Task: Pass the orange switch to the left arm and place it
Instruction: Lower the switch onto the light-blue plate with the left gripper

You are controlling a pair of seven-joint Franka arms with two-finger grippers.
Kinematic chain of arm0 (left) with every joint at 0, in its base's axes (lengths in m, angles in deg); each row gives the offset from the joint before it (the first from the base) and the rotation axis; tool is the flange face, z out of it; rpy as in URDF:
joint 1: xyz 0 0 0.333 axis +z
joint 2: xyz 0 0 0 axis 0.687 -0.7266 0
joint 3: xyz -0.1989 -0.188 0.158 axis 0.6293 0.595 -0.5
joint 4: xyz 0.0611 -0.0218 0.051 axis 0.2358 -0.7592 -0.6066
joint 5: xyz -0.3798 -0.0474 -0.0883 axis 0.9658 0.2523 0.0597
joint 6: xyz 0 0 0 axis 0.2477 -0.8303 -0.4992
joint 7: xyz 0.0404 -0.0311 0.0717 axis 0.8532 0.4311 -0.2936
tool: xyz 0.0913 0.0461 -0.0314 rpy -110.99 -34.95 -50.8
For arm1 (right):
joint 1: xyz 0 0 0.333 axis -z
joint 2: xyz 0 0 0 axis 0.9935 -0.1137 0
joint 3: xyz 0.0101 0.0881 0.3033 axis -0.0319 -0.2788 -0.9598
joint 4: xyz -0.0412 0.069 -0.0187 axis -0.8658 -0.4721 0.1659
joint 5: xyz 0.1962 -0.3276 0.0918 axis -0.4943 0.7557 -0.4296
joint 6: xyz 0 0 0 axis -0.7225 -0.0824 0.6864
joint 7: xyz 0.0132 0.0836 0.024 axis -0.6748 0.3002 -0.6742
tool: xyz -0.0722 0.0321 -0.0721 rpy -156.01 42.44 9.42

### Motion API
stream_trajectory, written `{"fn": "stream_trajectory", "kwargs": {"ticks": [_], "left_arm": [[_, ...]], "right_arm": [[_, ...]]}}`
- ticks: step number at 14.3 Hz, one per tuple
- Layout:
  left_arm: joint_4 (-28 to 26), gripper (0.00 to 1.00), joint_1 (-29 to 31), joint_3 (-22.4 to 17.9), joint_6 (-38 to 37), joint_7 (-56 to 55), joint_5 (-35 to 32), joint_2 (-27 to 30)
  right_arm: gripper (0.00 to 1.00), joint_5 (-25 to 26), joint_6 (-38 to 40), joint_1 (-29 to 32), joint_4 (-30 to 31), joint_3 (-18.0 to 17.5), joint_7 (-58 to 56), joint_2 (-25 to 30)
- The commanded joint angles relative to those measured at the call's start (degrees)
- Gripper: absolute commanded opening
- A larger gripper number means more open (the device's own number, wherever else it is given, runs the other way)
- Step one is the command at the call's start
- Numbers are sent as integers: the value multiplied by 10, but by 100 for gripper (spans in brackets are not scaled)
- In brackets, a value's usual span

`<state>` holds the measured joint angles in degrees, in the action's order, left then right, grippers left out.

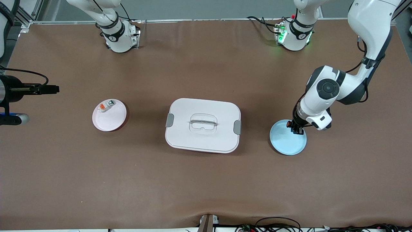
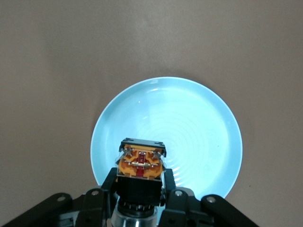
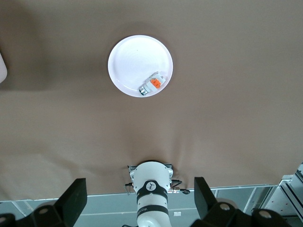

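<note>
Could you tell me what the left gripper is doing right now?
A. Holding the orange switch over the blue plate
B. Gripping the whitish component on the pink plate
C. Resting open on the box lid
A: the left gripper is shut on the orange switch over the blue plate.

Box [image 1: 202, 125] mid worktop [image 1: 206, 180], between two plates. Plate [image 1: 109, 115] toward right arm's end carries whitish component [image 1: 106, 106]. Plate [image 1: 287, 141] toward left arm's end: left claw [image 1: 296, 130] over it, gripping orange switch [image 2: 141, 163].
</note>
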<state>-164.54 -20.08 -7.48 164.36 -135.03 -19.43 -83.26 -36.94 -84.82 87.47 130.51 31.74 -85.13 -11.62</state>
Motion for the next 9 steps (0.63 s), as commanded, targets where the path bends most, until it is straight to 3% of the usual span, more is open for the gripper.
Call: {"fn": "stream_trajectory", "kwargs": {"ticks": [1,6,9], "left_arm": [[19,0,-6,1,4,-16,-45,-33],[37,0,-6,-2,4,-96,-125,-74],[44,0,-6,-3,3,-110,-138,-90]], "right_arm": [[100,2,1,9,-2,-2,0,9],[100,-8,-29,14,5,-4,-3,34],[100,-8,-73,12,67,-4,-1,74]]}}
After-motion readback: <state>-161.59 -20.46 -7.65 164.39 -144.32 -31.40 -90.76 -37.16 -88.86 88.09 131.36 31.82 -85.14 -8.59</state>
